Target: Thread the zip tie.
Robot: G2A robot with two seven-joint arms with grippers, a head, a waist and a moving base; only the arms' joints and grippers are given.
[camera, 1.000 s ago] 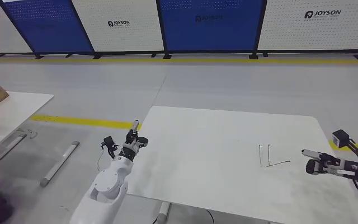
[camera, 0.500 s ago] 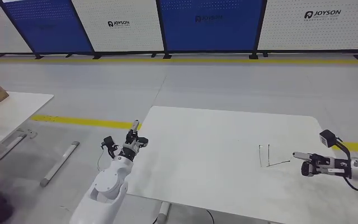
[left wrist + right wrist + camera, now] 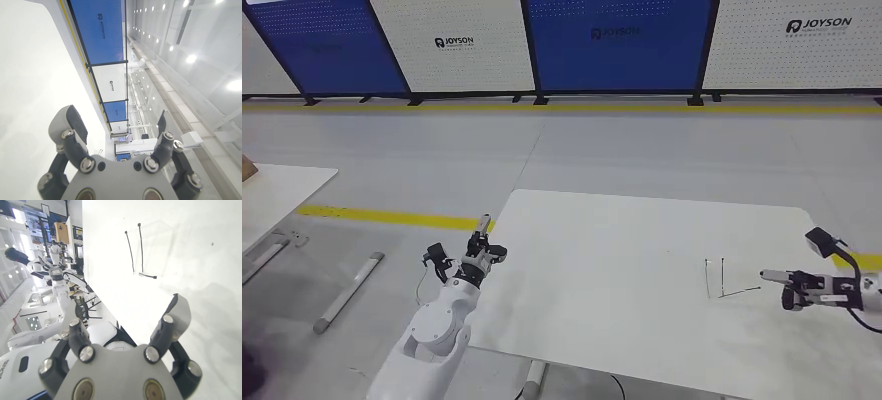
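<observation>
Now the right gripper [image 3: 125, 309] hangs well above the counter [image 3: 113, 291] near its right edge, jaws spread wide and nothing between them. Just beyond its fingertips lies a short zip tie [image 3: 147, 275], flat on the surface with its head end nearest the gripper. Two long zip ties [image 3: 140, 247] lie side by side past it, and their tail ends come down close to the short one. I cannot tell whether the three touch there.

The left gripper [image 3: 117, 111] is likewise spread and empty. It sits at the opposite edge of the counter, well apart from all the ties.

The main risk, as I judge it, is the pick itself. Each tie is thin and lies flat, so closing fingers could ride over it or scrape the counter and come up with nothing. Because the ends crowd together, a pinch aimed a little off could catch two ties or nudge the pair out of line. A grip far from the head or tail would leave the free end flopping, which makes finding the slot harder. With the left gripper so distant, the tie must also be carried across without slipping.
</observation>
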